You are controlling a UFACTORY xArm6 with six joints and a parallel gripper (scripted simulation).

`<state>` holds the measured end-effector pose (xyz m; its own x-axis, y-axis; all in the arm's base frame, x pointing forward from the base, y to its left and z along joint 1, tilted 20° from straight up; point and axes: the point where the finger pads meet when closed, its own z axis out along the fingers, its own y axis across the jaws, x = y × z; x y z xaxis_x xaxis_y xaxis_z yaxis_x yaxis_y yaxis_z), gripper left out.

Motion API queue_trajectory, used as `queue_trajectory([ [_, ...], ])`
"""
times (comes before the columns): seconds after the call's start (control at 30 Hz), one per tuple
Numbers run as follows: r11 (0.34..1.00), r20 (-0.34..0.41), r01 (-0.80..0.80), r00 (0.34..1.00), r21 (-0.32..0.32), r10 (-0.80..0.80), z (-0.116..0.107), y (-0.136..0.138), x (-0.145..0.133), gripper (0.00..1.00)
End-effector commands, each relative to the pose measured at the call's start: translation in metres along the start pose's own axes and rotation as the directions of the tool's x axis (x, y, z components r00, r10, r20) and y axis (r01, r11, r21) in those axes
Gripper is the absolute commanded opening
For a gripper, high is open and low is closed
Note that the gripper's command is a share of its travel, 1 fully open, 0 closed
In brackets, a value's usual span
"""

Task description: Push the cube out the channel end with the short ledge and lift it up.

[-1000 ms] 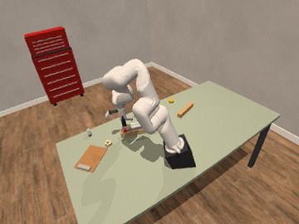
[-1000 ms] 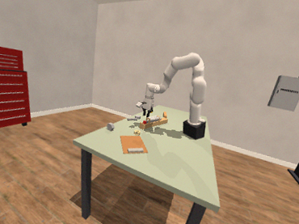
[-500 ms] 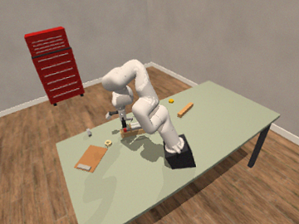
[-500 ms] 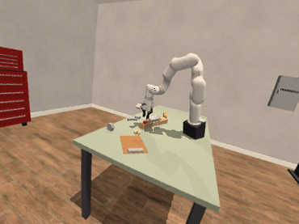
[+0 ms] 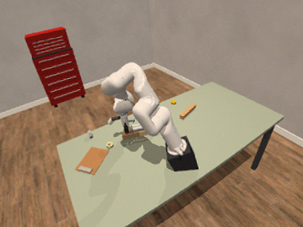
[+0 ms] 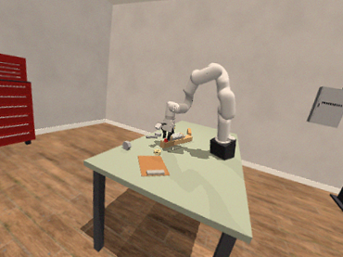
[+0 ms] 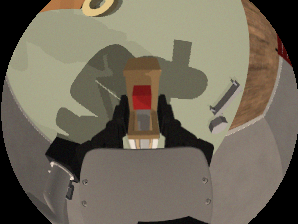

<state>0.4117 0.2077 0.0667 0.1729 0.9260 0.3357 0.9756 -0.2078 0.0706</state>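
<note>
A wooden channel (image 5: 135, 135) (image 6: 178, 141) (image 7: 143, 70) lies on the green table (image 5: 225, 133) (image 6: 204, 186). A red cube (image 6: 165, 141) (image 7: 141, 96) sits at the channel's end under my wrist. My gripper (image 5: 126, 128) (image 6: 167, 137) (image 7: 143, 103) points down at that end, its fingers partly open, one on each side of the channel. In the wrist view the cube lies between the two fingertips; I cannot tell whether they touch it. The arm hides the cube in the top view.
An orange clipboard (image 5: 92, 159) (image 6: 153, 165) and a tape roll (image 5: 110, 145) (image 6: 157, 150) (image 7: 96, 0) lie near the channel. A grey metal tool (image 7: 222, 98) lies to the side. A wooden block (image 5: 188, 111) lies further back. The robot base (image 5: 183, 159) stands to the right of the channel.
</note>
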Motion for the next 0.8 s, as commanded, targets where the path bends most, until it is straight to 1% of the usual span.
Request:
queue_trajectory([
  [0.0, 1.0, -0.002, 0.0, 1.0, -0.002, 0.0, 0.007, 0.001, 0.001, 0.43],
  [0.27, 1.0, -0.002, 0.0, 1.0, -0.002, 0.0, 0.019, 0.001, 0.001, 0.43],
  [0.73, 1.0, -0.002, 0.0, 1.0, -0.002, 0.0, 0.02, 0.001, 0.001, 0.43],
  [0.77, 1.0, -0.002, 0.0, 1.0, -0.002, 0.0, 0.02, 0.001, 0.001, 0.0],
])
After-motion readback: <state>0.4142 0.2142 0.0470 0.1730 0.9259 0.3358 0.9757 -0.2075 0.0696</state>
